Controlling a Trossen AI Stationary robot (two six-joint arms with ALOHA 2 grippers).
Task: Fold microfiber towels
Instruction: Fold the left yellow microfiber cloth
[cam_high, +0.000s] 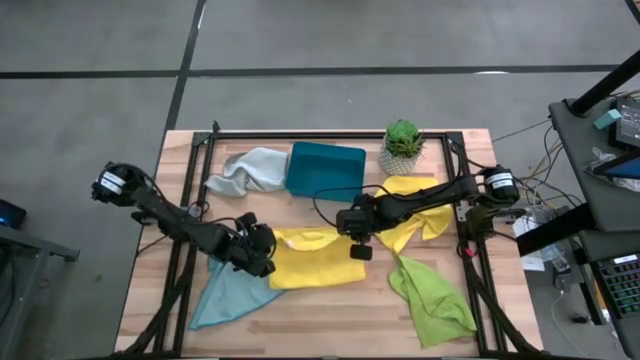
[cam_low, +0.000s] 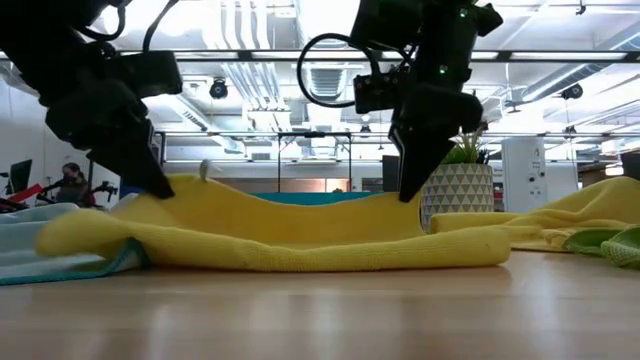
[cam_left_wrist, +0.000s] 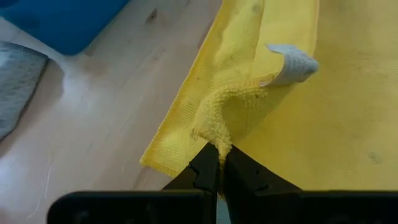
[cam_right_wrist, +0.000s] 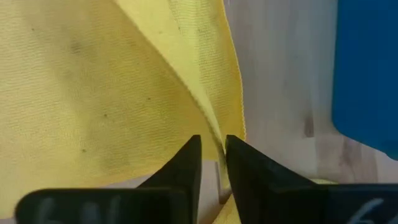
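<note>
- Five towels are scattered over the wooden bench, and both arms are on the yellow towel lying mid-bench.
- Left claw is pressed together, pinching a bunched corner of that towel at its left edge, close to the white tag.
- Right claw sits at the towel's right edge with a fold of cloth between its fingers, but there's a small gap, so I'd call it slightly spread around the fabric, not a firm pinch.
- From the low view, the yellow towel is lifted a little at both ends and sags down to the bench in between.
- Light blue towel lies front left, partly under the yellow one.
- Lime green towel is front right, second yellow towel under the right arm.
- Grey towel is at the back beside the teal tray, with the potted plant to the tray's right.
</note>
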